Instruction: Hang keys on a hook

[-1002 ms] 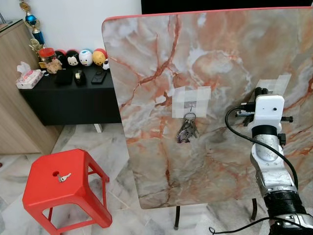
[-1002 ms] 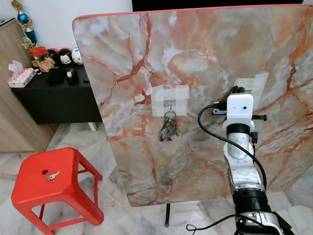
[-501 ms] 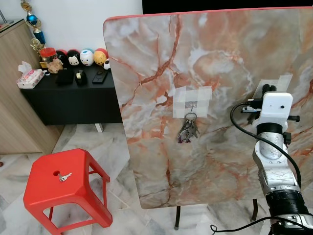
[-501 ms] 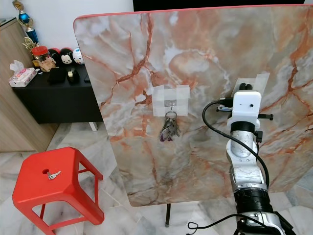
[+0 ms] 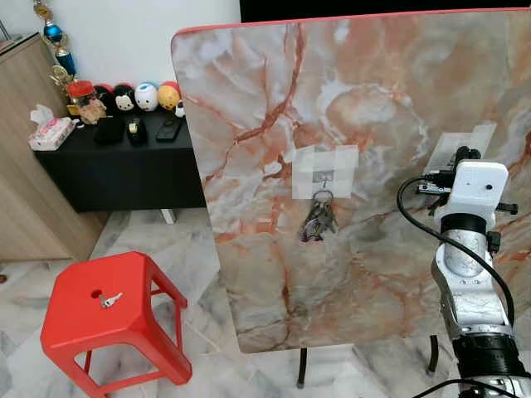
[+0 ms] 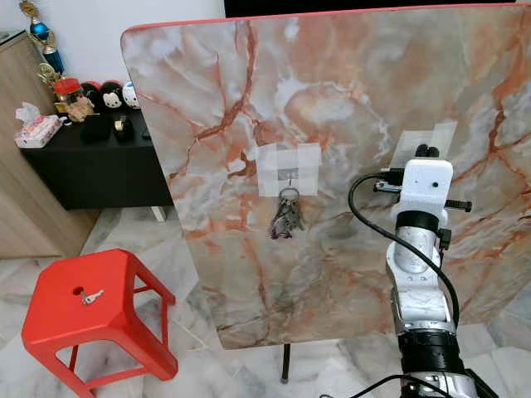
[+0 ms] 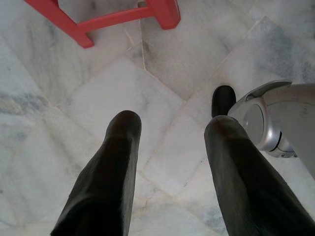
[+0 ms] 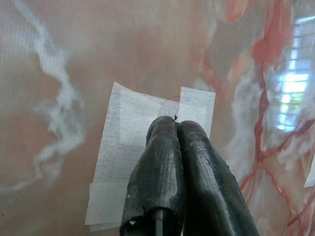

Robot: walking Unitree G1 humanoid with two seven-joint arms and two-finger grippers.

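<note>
Right pincer (image 8: 176, 129) farther right, seemingly raised

head eyes face the marble board (image 5: 357, 166); left wrist faces floor (image 7: 74, 123)

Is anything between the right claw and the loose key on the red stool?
Nothing visible blocks it. The right claw is shut, raised at a taped patch on the upright marble board. The loose key lies uncovered on the red stool, low to the left across bare floor.
</note>
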